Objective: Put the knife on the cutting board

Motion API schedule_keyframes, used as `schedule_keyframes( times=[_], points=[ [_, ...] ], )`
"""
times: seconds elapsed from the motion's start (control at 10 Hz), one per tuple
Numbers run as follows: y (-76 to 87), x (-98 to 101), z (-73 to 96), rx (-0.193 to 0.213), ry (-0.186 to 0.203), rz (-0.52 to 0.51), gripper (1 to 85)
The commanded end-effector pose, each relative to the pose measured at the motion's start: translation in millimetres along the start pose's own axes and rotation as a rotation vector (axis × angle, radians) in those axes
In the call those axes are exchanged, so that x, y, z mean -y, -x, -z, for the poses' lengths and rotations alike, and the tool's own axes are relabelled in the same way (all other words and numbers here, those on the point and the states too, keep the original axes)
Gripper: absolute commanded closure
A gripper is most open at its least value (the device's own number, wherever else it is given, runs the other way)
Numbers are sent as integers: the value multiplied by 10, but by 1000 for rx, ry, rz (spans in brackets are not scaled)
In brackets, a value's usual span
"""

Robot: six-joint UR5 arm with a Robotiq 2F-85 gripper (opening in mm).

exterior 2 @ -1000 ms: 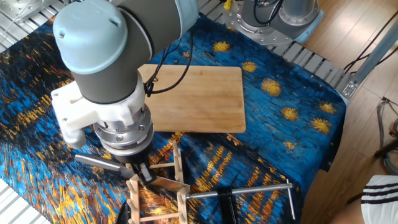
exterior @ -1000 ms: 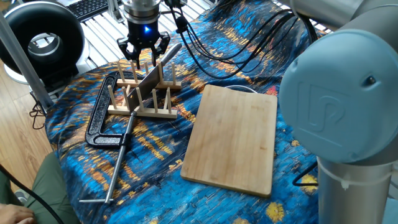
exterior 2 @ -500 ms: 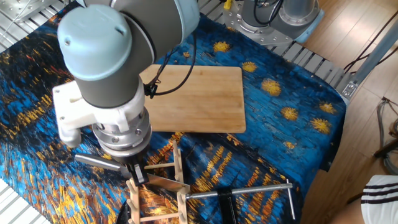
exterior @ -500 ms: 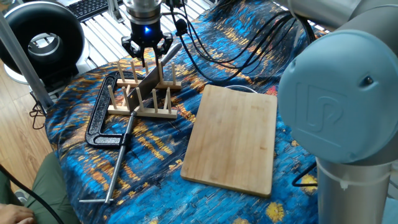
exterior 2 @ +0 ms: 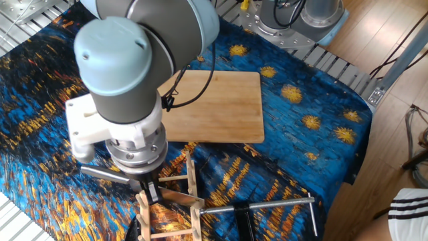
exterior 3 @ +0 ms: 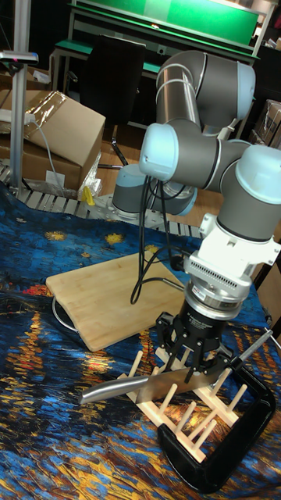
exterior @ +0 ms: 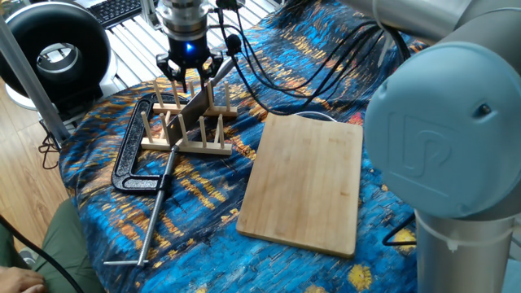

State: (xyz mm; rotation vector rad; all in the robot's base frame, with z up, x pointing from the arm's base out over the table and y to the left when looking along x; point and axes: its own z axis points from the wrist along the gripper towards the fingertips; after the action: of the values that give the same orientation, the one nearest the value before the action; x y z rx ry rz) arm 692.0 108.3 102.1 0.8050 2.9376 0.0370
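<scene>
The blue patterned cloth (exterior: 203,203) covers the table, and on it the cutting board (exterior: 308,183) lies flat and bare, beside the wooden rack (exterior: 183,122) but apart from it. A black clamp (exterior: 134,150) curls around the rack's far side, its long screw rod (exterior: 155,213) stretched over the cloth toward the table edge.

The knife (exterior 3: 144,380) is lodged in the rack, its broad blade on edge between the upright pegs and its slim handle (exterior 3: 105,388) jutting out past the rack's side. So the knife is not yet on the board.

The gripper (exterior 3: 190,361) is held directly above the blade, fingers pointing down among the pegs. The jaws are seen slightly parted around the blade's upper edge (whether the pads actually touch the steel cannot be told), so a firm hold is not confirmed.

Several risks are judged from here. A thin, polished blade pinched near its top edge could slip or swing under the weight of the handle. If the blade is lifted at a slant, it could catch a peg and the light rack could be dragged or tipped along with it. The fingers themselves could be jammed against the pegs.
</scene>
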Motion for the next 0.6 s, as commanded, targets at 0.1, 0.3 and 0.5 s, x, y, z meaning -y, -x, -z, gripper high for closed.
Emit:
schedule_keyframes(
  times=[0.1, 0.3, 0.5],
  points=[
    [-72, 41, -83, 5, 8, -8, 487],
    [-91, 84, -93, 3, 8, -8, 497],
    [-95, 122, -107, 5, 0, -8, 507]
  ],
)
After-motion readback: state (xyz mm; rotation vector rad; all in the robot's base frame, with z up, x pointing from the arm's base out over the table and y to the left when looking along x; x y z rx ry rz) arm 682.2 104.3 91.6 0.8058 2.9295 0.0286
